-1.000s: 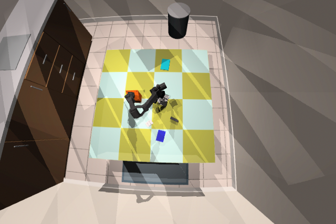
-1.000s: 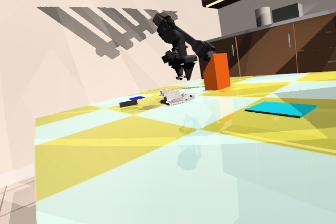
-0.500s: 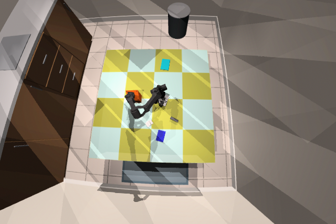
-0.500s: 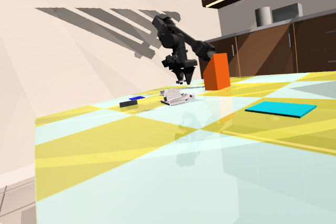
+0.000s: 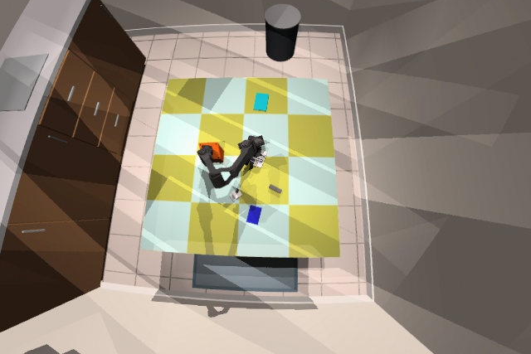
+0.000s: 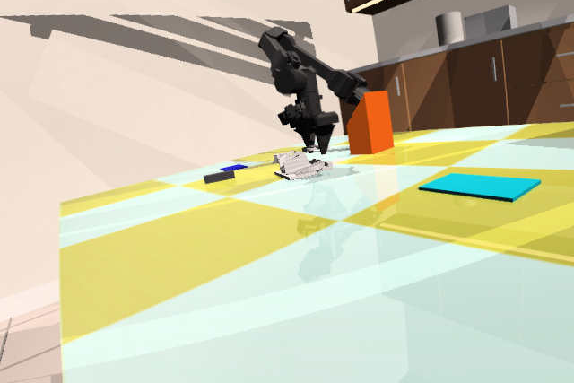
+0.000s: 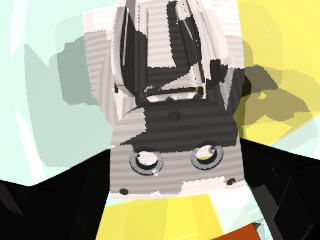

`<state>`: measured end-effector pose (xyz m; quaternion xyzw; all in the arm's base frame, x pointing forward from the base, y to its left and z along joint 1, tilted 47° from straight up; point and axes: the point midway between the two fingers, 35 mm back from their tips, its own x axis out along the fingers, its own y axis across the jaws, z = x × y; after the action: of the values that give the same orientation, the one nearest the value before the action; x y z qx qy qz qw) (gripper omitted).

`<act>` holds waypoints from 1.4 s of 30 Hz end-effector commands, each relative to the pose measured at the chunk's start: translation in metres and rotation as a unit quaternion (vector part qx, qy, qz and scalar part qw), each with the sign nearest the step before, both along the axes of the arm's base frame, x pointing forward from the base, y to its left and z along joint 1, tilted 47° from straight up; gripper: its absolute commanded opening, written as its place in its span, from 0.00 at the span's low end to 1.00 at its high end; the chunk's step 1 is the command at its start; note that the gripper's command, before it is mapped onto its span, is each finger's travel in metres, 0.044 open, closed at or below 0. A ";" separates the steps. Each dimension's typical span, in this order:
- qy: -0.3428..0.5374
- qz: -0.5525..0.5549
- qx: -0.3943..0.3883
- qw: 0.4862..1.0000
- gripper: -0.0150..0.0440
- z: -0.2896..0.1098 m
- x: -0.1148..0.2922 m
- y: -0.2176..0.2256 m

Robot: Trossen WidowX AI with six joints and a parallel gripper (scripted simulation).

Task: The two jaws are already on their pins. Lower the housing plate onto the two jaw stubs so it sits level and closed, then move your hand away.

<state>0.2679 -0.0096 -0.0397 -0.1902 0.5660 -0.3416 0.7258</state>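
My gripper (image 6: 317, 151) (image 7: 174, 151) is shut on the housing plate (image 7: 175, 177), a pale plate with a rounded far edge and two ringed holes. One finger is at each side of it. In the exterior view only a pale sliver of the plate shows at the fingertips, above table height. The pale base assembly with the jaws (image 5: 259, 158) (image 6: 296, 165) (image 7: 100, 40) sits on the table. In the wrist view it lies just beyond the plate's rounded edge, which overlaps its near end. The pins and stubs are hidden or too small to tell.
An orange block (image 5: 217, 152) (image 6: 379, 124) stands by the arm's base. A dark grey bar (image 5: 275, 188) (image 6: 219, 177), a blue plate (image 5: 254, 215) (image 6: 233, 168) and a small white piece (image 5: 234, 196) lie near the assembly. A cyan plate (image 5: 260, 102) (image 6: 480, 186) lies farther off.
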 end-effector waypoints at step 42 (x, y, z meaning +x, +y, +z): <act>0.005 0.005 -0.006 1.000 0.85 -0.015 0.001 -0.018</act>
<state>0.2681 -0.0267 -0.0549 -0.1962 0.5682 -0.3403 0.7231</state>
